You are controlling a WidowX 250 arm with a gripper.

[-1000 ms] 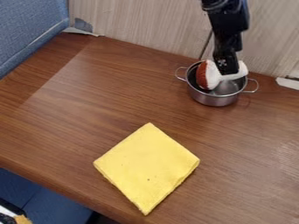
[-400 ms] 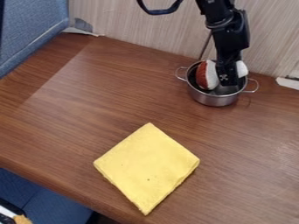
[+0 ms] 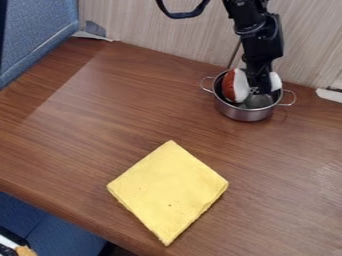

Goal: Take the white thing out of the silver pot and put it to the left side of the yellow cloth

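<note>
yellow cloth [image 3: 168, 190] lies nearest. beyond, in the silver pot [image 3: 247, 114], is the white thing [image 3: 241, 86], its long side approx. l-to-r in view, crosswise to the gripper [image 3: 259, 90] at its middle. how wide the gripper is open, or if it holds sth, i cannot tell.

From here I see the yellow cloth [image 3: 168, 192], the silver pot [image 3: 244, 115], the white and reddish-brown thing [image 3: 242, 86], and the brown, wood-grained worktop [image 3: 100, 135].

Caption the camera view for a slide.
Gripper at the white thing in the pot, cloth in front on the table.
</note>
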